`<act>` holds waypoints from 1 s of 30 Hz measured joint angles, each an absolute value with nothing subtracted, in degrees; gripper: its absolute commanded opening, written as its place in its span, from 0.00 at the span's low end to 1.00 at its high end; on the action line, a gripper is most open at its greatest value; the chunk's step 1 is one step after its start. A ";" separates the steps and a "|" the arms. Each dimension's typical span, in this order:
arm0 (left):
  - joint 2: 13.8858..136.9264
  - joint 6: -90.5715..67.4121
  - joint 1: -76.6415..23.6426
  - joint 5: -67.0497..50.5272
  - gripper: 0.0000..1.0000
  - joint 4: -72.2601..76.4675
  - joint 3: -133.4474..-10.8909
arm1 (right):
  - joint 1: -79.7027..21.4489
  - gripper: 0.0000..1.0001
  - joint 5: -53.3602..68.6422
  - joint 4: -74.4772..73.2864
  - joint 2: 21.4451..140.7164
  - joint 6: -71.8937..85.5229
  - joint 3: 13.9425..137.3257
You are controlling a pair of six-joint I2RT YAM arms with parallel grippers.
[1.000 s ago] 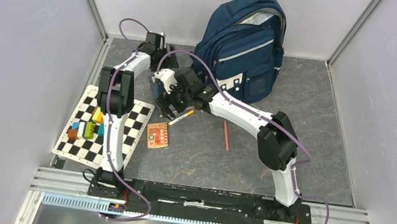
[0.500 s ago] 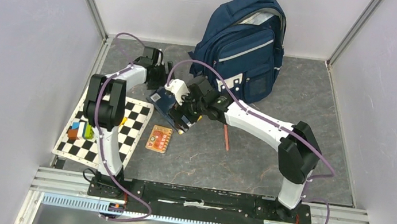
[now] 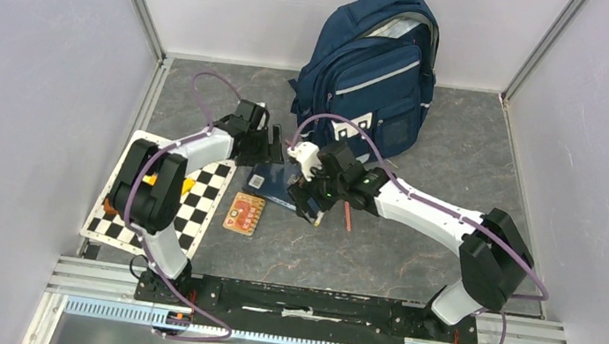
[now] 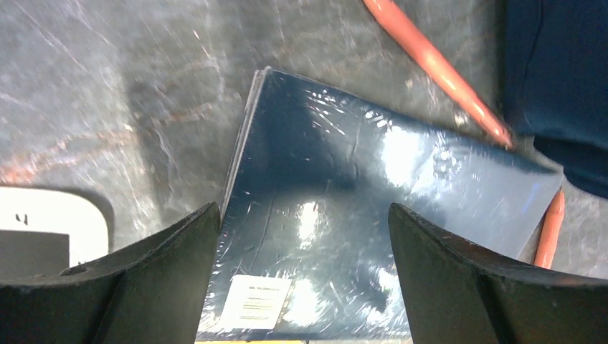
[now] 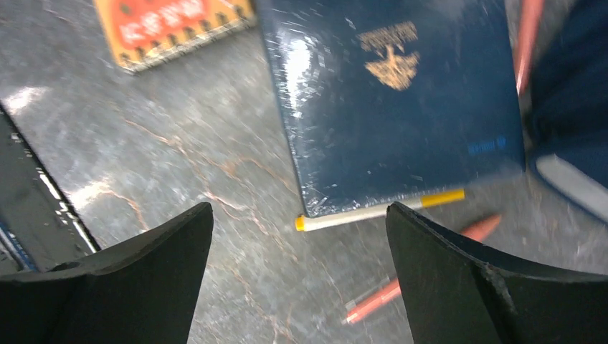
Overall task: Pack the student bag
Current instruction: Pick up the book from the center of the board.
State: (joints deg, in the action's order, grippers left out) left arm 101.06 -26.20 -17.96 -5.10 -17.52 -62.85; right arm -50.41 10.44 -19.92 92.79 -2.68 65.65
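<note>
The navy-blue student bag (image 3: 378, 62) stands upright at the back, its top zip open. A dark blue plastic-wrapped book (image 3: 271, 181) is sliding across the floor in front of it. My left gripper (image 3: 273, 148) is open and empty with a finger against the book's edge; the book fills the left wrist view (image 4: 373, 193). My right gripper (image 3: 309, 201) is open and empty beside the book's right corner. The right wrist view shows the book (image 5: 398, 100), a white-and-yellow pen (image 5: 380, 211) along its edge and a red pencil (image 5: 423, 276).
An orange card (image 3: 244, 213) lies left of the right gripper. A red pencil (image 3: 347, 216) lies to its right. A checkerboard (image 3: 199, 203) with coloured blocks sits at the left under the left arm. Grey walls close in on three sides.
Both grippers have moved right and nearer to me. The book, earlier tilted between them, has shifted right and is being slid across the floor, my left gripper's finger against its edge.
</note>
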 measured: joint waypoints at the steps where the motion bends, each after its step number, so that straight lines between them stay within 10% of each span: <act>1: 99.92 -26.50 -18.76 -4.51 0.90 -17.54 -61.87 | -49.47 0.95 10.26 -19.51 91.90 -1.65 63.86; 30: 86.65 -35.55 -27.90 4.23 0.87 -19.62 -52.45 | -31.75 0.55 19.53 -6.24 94.48 23.07 48.90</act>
